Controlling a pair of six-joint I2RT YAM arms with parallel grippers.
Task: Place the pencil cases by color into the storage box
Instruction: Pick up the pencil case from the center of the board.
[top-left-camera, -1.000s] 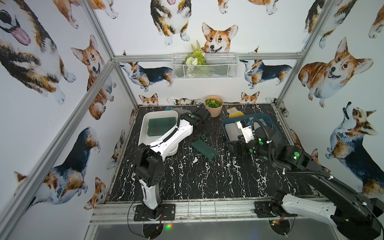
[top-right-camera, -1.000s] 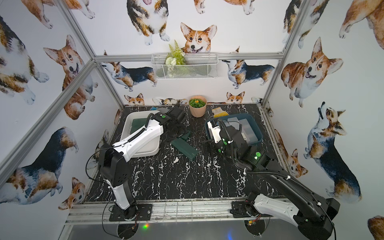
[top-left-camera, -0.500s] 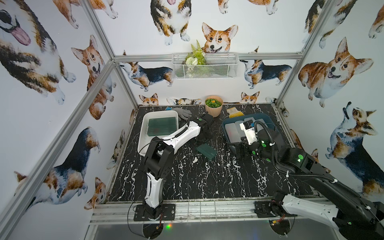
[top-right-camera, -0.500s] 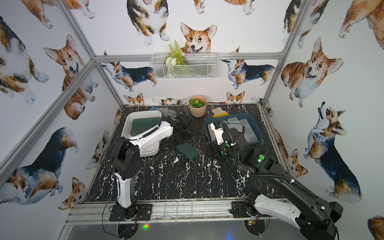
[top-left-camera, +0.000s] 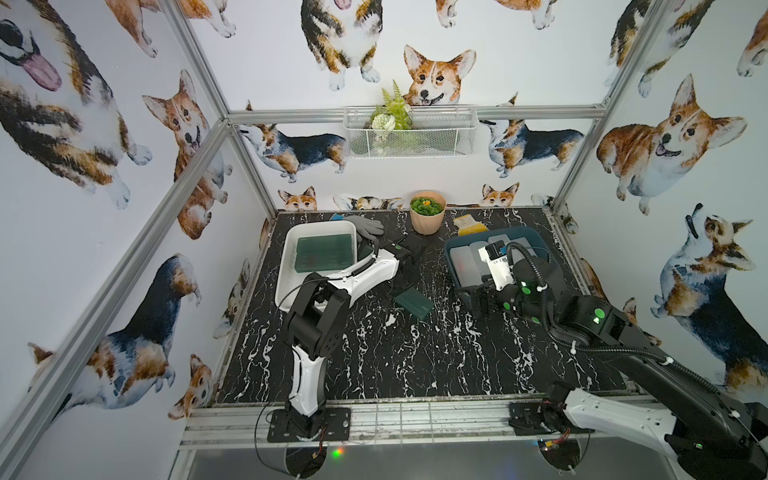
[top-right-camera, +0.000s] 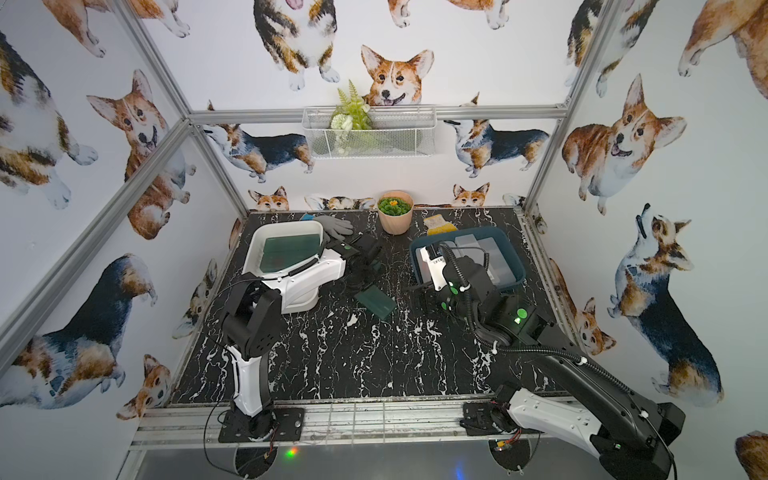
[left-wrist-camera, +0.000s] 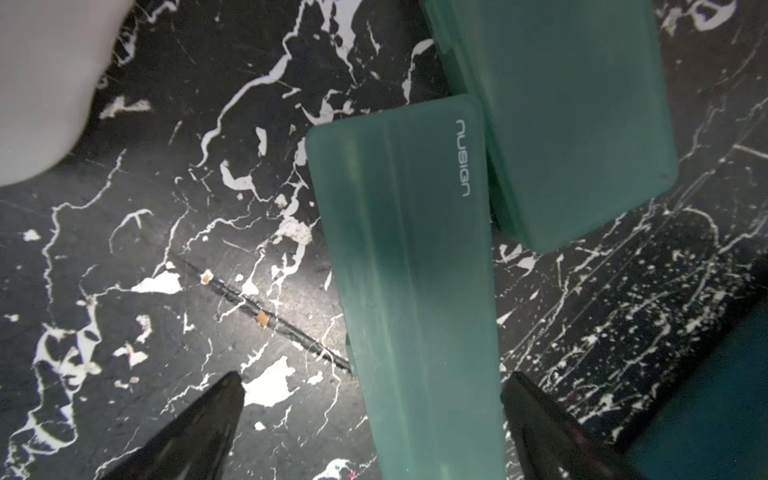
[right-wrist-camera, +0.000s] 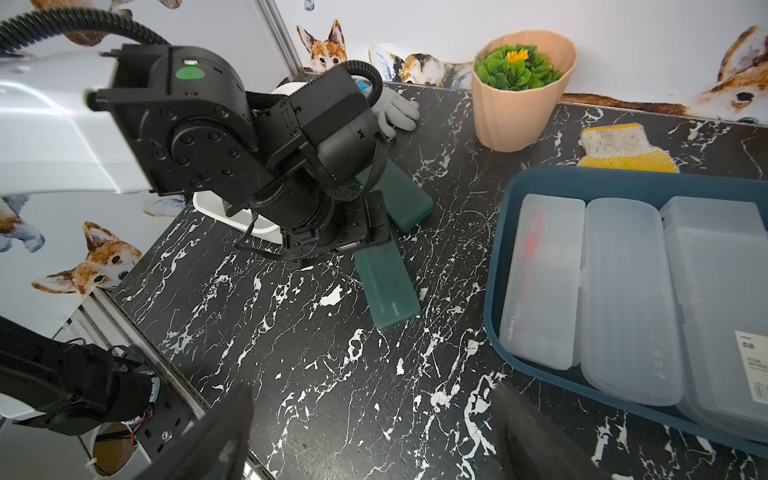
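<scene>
Left pincer (left-wrist-camera: 376, 380) stood spread astride flat translucent green plastic pencil case (left-wrist-camera: 407, 257), likely for lifting; right pincer (right-wrist-camera: 372, 390) was spread, empty.

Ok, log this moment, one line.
left gripper: open, over green pencil case | right gripper: open, empty | white tub: green cases | teal tub: clear cases

Both top views give me the whole desk (top-left-camera: 374, 365) from high above. Left wrist hugs it, right wrist looks across; both catch two green pencil cases (left-wrist-camera: 415, 291).
</scene>
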